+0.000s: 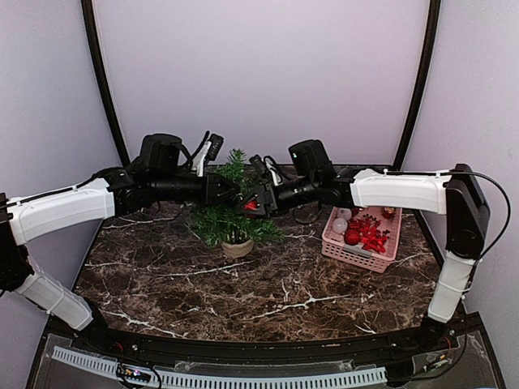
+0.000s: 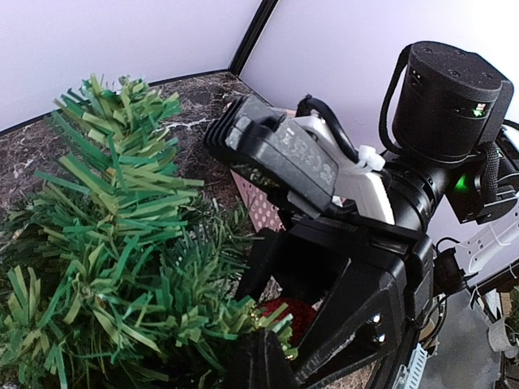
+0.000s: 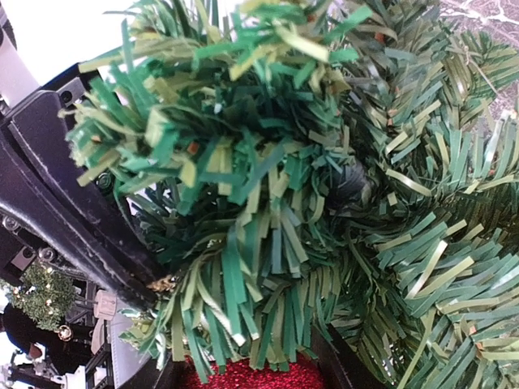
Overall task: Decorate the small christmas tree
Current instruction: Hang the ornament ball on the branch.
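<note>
The small christmas tree [image 1: 231, 215] is a bushy cone of flat, paper-thin needle strips in dark and yellowish green. It stands on a small round tan base [image 1: 237, 248]. The tree is left of centre in the top view, towards the back edge of a dark marble-patterned counter [image 1: 243, 300] with white veins. It stands upright with its long axis vertical, and its tip points at the upper middle of the frame.

In the left wrist view the tree [image 2: 105, 243] fills the left half, and its top sprig reaches to the upper left. In the right wrist view its needles [image 3: 308, 203] cover nearly everything.

The left end effector [image 1: 225, 191] comes in from the left at upper-branch height. Its fingers are pressed together against the foliage, and I cannot tell whether a sprig is caught between them. The right end effector [image 1: 258, 200] comes in from the right and pinches a red ornament [image 1: 250, 205]. This is round and glitter-coated, and it sits just beside the branches [image 2: 285, 310] [image 3: 251, 377]. The two black, angular heads nearly meet across the tree's upper part, so there is little room between them.

A pink basket [image 1: 357, 258] of perforated plastic holds red and white ornaments [image 1: 369, 235]. It is well apart at the centre right, near the counter's right edge. The widest open stretch of marble lies below the tree in the frame and runs to the curved front edge.
</note>
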Robot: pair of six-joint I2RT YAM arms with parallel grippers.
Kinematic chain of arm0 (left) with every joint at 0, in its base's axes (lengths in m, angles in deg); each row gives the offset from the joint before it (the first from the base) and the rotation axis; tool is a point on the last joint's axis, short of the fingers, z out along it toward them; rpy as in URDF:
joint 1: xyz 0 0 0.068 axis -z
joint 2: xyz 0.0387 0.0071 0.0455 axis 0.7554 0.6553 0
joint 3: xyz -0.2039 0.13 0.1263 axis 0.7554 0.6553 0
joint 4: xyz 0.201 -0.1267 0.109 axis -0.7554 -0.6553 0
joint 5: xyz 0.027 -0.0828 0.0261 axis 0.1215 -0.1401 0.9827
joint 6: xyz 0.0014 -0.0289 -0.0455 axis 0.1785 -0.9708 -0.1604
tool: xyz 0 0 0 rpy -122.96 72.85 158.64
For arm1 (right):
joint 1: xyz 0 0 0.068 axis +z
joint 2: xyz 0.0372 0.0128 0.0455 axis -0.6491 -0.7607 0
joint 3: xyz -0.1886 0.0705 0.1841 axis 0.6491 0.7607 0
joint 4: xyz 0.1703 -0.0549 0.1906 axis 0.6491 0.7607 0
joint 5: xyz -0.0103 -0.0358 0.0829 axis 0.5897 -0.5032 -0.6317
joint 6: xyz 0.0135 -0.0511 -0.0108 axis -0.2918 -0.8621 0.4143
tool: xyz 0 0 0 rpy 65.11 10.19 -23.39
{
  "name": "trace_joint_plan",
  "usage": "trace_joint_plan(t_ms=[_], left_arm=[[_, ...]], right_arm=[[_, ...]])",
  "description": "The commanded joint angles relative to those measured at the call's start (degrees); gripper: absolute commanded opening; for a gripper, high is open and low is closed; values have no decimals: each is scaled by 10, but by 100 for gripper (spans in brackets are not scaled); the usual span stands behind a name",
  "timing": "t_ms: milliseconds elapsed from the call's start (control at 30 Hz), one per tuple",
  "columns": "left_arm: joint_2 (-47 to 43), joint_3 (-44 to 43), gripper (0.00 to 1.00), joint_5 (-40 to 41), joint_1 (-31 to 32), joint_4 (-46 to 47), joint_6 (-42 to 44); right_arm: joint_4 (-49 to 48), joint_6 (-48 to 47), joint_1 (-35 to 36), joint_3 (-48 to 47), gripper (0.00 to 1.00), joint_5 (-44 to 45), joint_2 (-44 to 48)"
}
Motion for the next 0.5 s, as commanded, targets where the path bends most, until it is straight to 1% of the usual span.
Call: trace_joint_plan(t_ms=[0, 467], left_arm=[[-4, 13, 0, 5, -4, -1, 12], [-15, 18, 0, -35, -3, 50, -2]], right_arm=[[-26, 6, -4, -16, 35, -12, -4], [-56, 4, -4, 21, 35, -23, 36]])
